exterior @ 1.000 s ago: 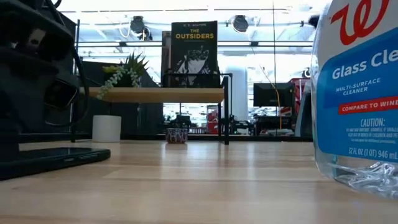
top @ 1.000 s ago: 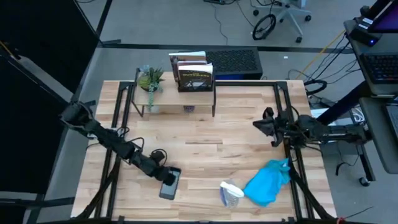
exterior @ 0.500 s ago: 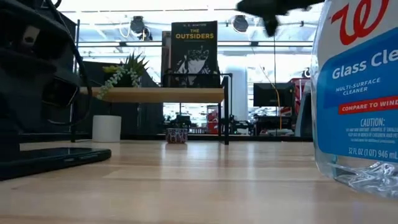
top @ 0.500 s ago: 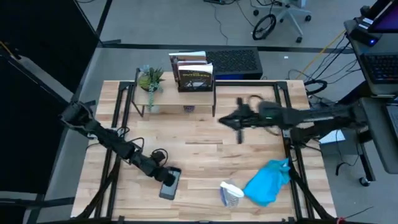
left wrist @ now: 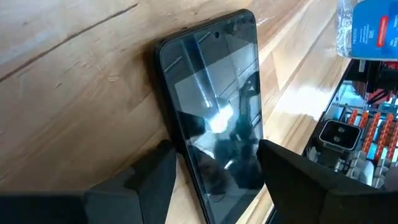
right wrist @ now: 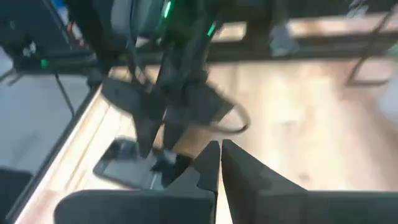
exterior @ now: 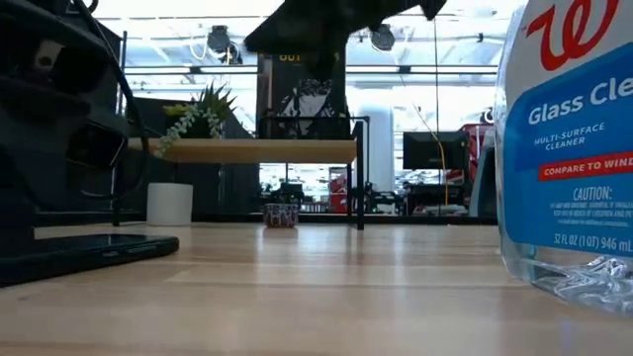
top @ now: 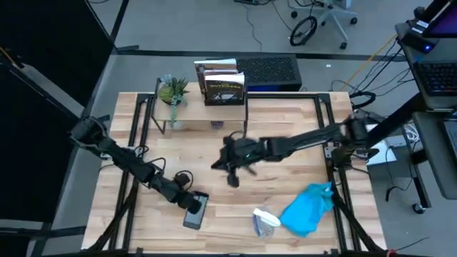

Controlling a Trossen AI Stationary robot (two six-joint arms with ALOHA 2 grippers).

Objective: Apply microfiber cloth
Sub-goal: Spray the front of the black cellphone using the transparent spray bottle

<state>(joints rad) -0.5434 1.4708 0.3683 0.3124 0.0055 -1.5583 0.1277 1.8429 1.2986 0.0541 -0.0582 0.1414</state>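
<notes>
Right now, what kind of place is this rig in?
Most likely a robotics lab or shared workshop. The wooden table stands on a bare grey floor with loose cables, an office chair rolls behind it, and the low view looks past the shelf to racks and a monitor.

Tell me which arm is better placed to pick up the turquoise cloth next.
Probably the right. The right gripper is free above the table's middle, and the microfiber cloth lies on its side. The left gripper straddles the phone.
</notes>
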